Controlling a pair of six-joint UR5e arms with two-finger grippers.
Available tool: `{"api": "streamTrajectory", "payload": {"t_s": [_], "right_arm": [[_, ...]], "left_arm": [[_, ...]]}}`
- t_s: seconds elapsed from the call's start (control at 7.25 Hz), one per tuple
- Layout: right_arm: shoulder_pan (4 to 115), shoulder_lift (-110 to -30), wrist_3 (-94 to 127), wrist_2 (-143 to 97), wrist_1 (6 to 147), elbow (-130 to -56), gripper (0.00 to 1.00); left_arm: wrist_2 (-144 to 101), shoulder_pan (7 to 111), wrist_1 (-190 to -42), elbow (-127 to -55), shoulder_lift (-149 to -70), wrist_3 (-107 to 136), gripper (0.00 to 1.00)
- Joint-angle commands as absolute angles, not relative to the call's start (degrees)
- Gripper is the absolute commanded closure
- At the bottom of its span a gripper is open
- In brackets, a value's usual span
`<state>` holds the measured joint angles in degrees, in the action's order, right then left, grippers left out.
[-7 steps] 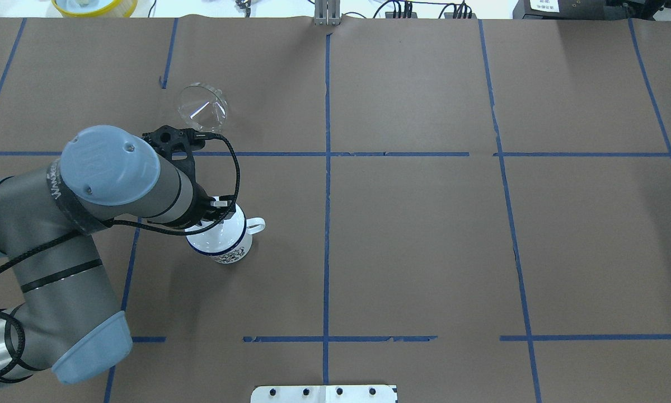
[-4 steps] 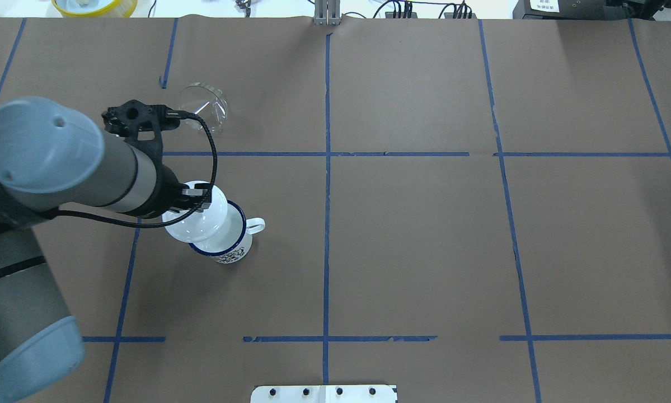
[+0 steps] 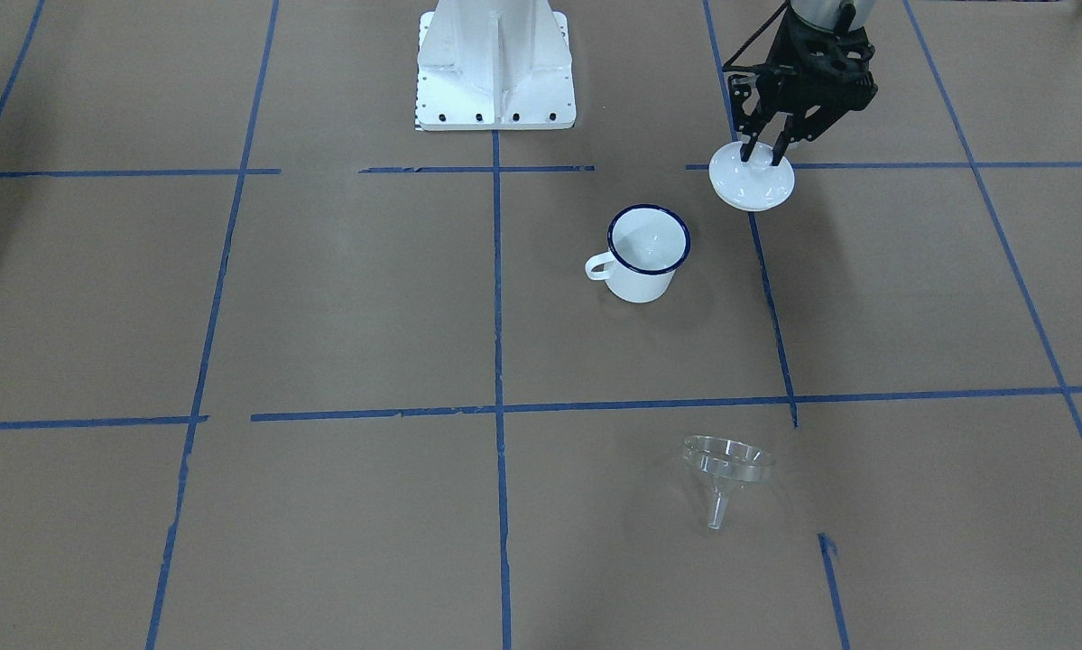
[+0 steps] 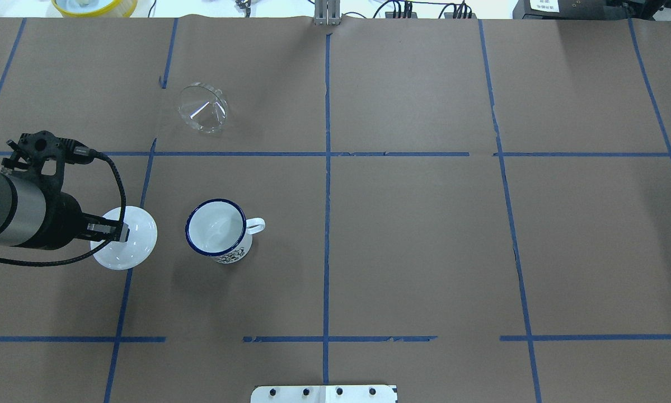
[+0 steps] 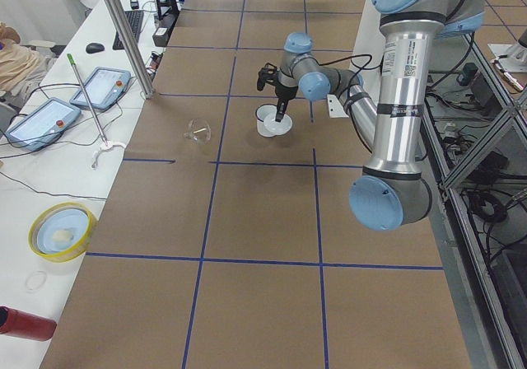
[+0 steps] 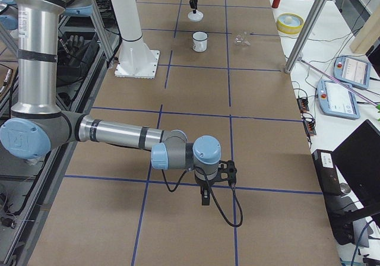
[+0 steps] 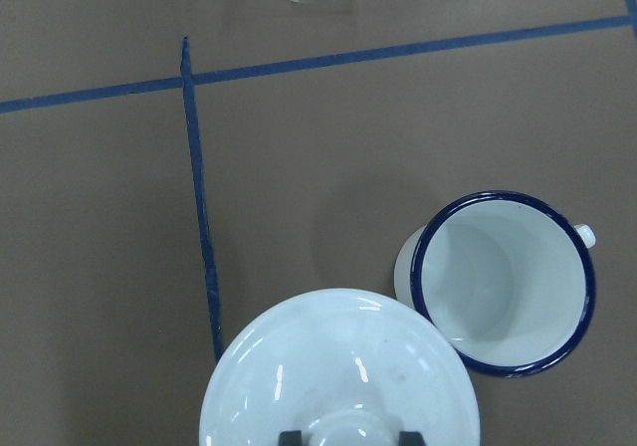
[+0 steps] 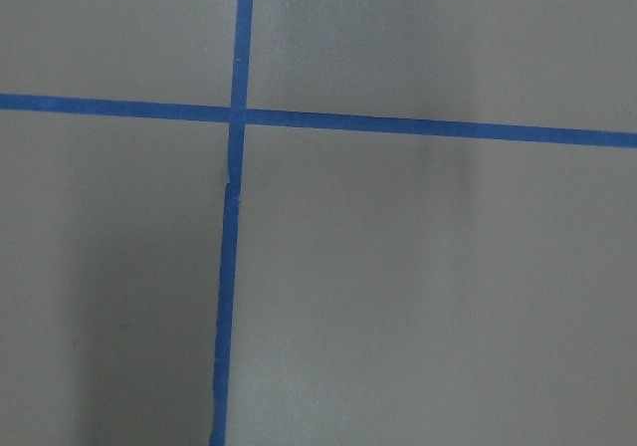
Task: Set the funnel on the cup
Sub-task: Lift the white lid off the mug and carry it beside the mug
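Observation:
The cup (image 4: 217, 230) is a white mug with a blue rim, upright and open, its handle to the right; it also shows in the front view (image 3: 646, 255) and the left wrist view (image 7: 503, 282). The clear funnel (image 4: 202, 107) lies on its side beyond the cup, apart from it, and shows in the front view (image 3: 724, 469). My left gripper (image 4: 111, 230) is shut on the knob of a round white lid (image 4: 127, 239), left of the cup and well above the table. My right gripper (image 6: 205, 199) shows only in the exterior right view; I cannot tell its state.
The robot's white base plate (image 4: 324, 393) sits at the near table edge. Blue tape lines cross the brown paper. A yellow bowl (image 4: 94, 5) and cables lie beyond the far edge. A metal post (image 6: 309, 25) stands at the table side.
My left gripper has lifted the white lid off the cup and carried it left. The cup now stands open. The funnel has not moved.

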<state>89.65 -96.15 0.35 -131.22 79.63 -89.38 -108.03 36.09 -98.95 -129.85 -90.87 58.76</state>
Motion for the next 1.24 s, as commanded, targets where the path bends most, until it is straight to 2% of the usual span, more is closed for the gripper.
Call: {"api": "streamTrajectory", "payload": {"t_s": [0.0, 0.41, 1.1], "right_arm": [[89.6, -96.2, 0.4, -131.2, 79.6, -89.4, 0.0], [89.6, -96.2, 0.4, -131.2, 79.6, -89.4, 0.0], [89.6, -96.2, 0.4, -131.2, 79.6, -89.4, 0.0]], "left_arm": [[-107.2, 33.5, -114.4, -118.6, -88.7, 62.9, 1.0], [-104.7, 32.3, -115.4, -115.4, -88.9, 63.0, 1.0], [-104.2, 31.7, -115.6, -114.5, -89.5, 63.1, 1.0]]}}
